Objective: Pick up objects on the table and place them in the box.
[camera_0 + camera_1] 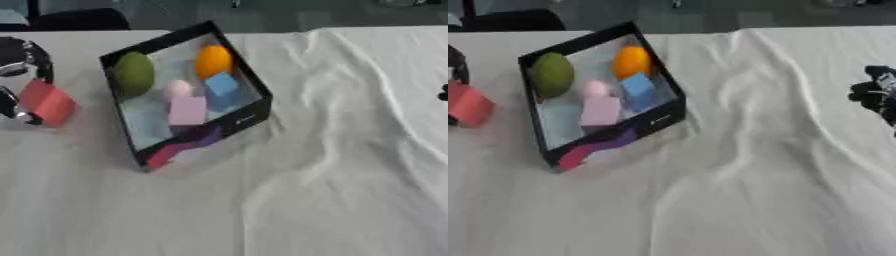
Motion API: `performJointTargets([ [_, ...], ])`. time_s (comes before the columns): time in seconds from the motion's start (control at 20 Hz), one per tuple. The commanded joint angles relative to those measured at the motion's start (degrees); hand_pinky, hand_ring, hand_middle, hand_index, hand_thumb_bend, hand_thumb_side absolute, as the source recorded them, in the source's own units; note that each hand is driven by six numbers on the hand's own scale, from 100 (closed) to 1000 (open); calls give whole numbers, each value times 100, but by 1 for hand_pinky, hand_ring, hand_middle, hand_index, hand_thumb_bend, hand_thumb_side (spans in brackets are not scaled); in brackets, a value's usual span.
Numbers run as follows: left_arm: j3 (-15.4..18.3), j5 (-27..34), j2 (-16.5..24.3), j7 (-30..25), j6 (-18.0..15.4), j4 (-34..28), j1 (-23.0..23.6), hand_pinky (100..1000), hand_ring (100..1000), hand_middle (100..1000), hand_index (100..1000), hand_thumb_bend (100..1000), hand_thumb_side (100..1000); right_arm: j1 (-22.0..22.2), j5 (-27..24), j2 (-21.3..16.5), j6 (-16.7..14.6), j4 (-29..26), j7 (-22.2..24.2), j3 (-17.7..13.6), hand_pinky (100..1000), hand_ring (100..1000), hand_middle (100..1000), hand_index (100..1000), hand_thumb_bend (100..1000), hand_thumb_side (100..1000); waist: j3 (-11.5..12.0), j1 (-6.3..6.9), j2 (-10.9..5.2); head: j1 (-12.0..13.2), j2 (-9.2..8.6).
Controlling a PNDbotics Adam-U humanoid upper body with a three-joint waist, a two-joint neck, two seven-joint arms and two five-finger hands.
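Gripping a red block at the frame's left edge, the left hand curls around it beside the black box, while the right hand at the right edge shows too little to tell.

Left hand, at the left edge of the left eye view: mostly black casing, rounded in outline, with a pale silver-grey band or joint across its upper part and a second light patch lower down near the edge. Surfaces look smooth and slightly glossy. No screws, cables or markings can be made out.

Right hand, at the right edge of the right eye view: black throughout, lumpy and irregular in outline, with a small lighter grey fleck near the top edge. Only a dark sliver of it shows in the left eye view. No cables or lettering discernible.
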Motion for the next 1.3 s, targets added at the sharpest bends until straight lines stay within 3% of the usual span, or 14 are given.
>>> performJointTargets([
  [0.05,-80,505,353,39,-114,-498,-133,685,581,390,396,752,100,-39,-53,-162,0,-84,-2,-55,925,758,649,861,100,649,19,-11,-211,-47,84],
  [0.25,-308,1527,393,-494,-139,-1210,-272,688,572,385,392,699,100,-69,-141,-231,-10,-101,0,-49,925,758,648,861,100,634,32,17,-318,-94,168],
  [0.45,-542,2213,3,-1131,68,-1516,-706,687,578,395,402,731,100,-121,-223,-236,12,-106,12,-19,926,757,648,861,100,633,15,31,-392,-55,199],
  [0.6,-678,2188,-453,-1319,221,-1402,-1000,692,592,419,426,732,100,-186,-264,-215,33,-101,36,10,926,757,648,862,100,631,-26,28,-413,11,183],
  [0.8,-735,1715,-1044,-1095,367,-1000,-1225,696,603,440,449,754,100,-287,-330,-175,55,-112,63,39,926,757,648,861,100,629,-107,31,-421,109,170],
  [0.85,-730,1519,-1158,-997,411,-881,-1251,707,633,497,523,796,100,-302,-343,-162,60,-116,71,49,926,757,648,861,100,632,-129,31,-421,140,176],
  [1.05,-581,724,-1586,-387,645,-341,-1357,865,877,833,902,711,100,-327,-378,-109,94,-107,82,61,926,757,647,861,100,637,-194,7,-418,218,195],
  [1.1,-568,577,-1633,-257,635,-263,-1376,890,915,883,957,702,107,-336,-394,-101,96,-112,82,60,926,757,647,861,100,635,-199,1,-418,224,192],
  [1.2,-560,329,-1660,0,569,-246,-1397,923,962,938,1000,738,601,-344,-424,-103,97,-128,80,59,925,757,647,861,100,631,-187,-4,-428,208,203],
  [1.25,-543,264,-1655,139,560,-268,-1387,917,951,925,1000,698,685,-347,-437,-109,97,-135,79,59,925,757,647,861,100,630,-178,-4,-438,202,215],
  [1.3,-517,277,-1642,263,582,-287,-1362,911,942,914,1000,668,685,-346,-449,-116,96,-140,77,58,925,757,647,861,100,630,-168,-5,-448,192,232],
])
